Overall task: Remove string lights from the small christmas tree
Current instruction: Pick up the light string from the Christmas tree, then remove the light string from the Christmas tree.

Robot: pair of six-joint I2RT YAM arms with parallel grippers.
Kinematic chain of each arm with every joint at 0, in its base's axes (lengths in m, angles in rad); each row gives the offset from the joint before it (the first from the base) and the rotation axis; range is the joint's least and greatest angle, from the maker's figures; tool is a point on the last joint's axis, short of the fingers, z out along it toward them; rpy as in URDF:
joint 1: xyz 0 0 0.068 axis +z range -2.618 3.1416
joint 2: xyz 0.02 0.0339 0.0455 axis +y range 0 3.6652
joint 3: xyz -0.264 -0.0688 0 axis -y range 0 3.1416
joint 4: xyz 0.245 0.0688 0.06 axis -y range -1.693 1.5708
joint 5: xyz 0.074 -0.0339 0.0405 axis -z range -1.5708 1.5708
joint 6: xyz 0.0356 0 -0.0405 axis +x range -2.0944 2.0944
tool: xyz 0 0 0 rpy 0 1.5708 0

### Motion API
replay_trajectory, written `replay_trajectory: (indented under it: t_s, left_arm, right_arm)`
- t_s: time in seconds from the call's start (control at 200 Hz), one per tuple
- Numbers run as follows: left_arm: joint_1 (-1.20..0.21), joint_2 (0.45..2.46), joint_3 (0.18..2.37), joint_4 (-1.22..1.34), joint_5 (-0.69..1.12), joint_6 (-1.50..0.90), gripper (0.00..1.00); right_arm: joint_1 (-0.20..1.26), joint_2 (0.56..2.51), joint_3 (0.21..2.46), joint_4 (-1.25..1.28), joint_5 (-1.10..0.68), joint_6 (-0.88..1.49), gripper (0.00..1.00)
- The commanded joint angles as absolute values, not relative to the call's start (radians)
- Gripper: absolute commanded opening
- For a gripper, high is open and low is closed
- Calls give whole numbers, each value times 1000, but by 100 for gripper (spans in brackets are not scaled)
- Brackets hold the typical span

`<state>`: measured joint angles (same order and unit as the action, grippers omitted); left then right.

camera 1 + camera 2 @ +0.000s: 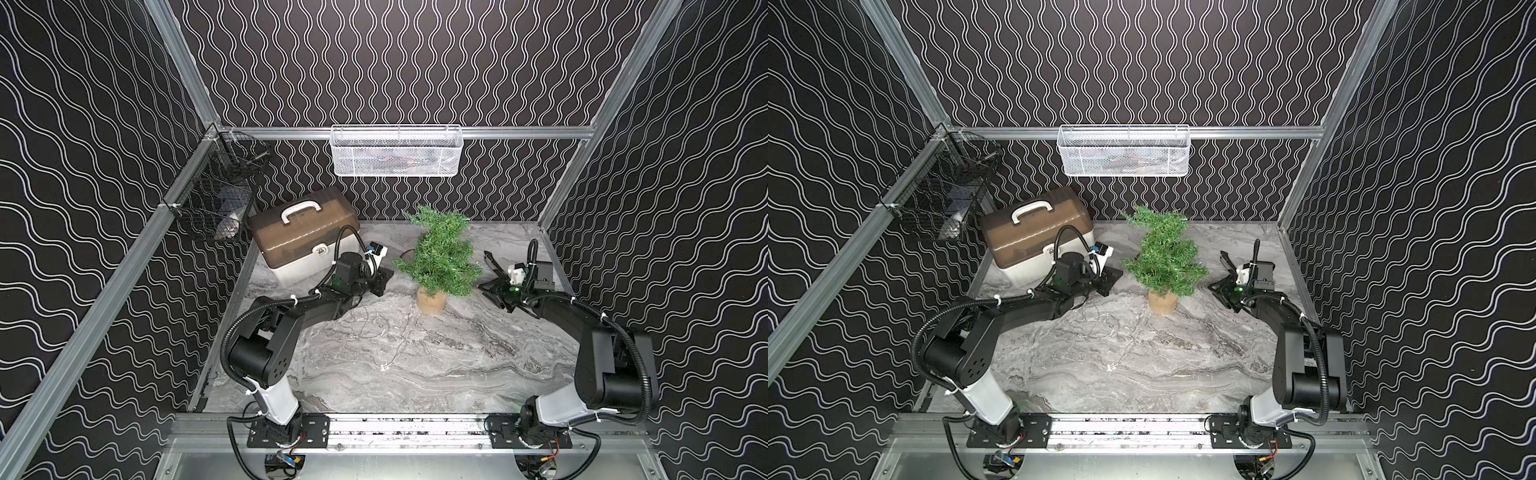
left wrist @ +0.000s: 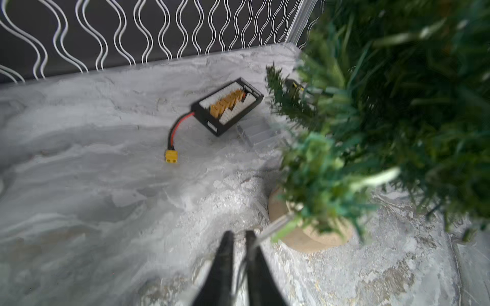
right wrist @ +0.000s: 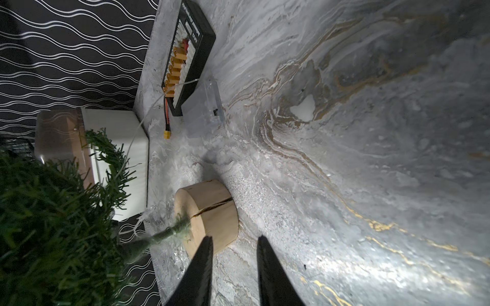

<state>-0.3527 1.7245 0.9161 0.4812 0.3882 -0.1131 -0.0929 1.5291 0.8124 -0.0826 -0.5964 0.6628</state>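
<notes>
Left fingers (image 2: 225, 254) pressed together; string lights (image 3: 206, 106) faint against marble table (image 1: 457, 374).

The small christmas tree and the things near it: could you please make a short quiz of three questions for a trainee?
1. True or false: the small christmas tree lies flat on the table.
2. Of the left tool and the right tool, which stands open? A) left B) right C) both
3. Fill in: the clear box of the string lights lies beside a black board with ____ plugs.
Key: 1 false; 2 B; 3 yellow.
</notes>
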Motion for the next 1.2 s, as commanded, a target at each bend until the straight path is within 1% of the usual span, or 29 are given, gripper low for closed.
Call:
replay_trajectory:
  t_s: [0.0,0.2,0.34,0.53,0.666,0.846,0.921,0.986,1.061,1.196]
  left_arm:
    - [-354,1695,946,442,380,-69,0]
    - [-354,1608,992,259,319,-54,0]
    - [-354,1557,1022,192,283,-37,0]
    - [-353,1549,1149,36,319,0,0]
    - [-354,1518,1170,5,346,8,0]
    - [-353,1550,1246,-13,364,-4,0]
    - [-350,1591,1300,-38,307,-33,0]
    - [-322,1635,1359,-95,261,-68,0]
    - [-259,1671,1429,-190,232,-159,0]
    - [-145,1636,1452,-268,180,-288,0]
  right_arm:
    - [-96,1531,811,-46,-615,671,29]
    - [-101,1540,809,-23,-630,689,29]
    - [-103,1540,807,-17,-638,695,29]
    - [-104,1532,807,-29,-633,686,29]
    - [-107,1532,804,-22,-636,689,29]
    - [-107,1539,810,-18,-647,698,28]
    - [-108,1532,812,-24,-644,696,28]
    - [-109,1523,814,-32,-641,693,28]
    - [-112,1513,816,-46,-640,684,28]
    - [-115,1502,815,-58,-636,675,29]
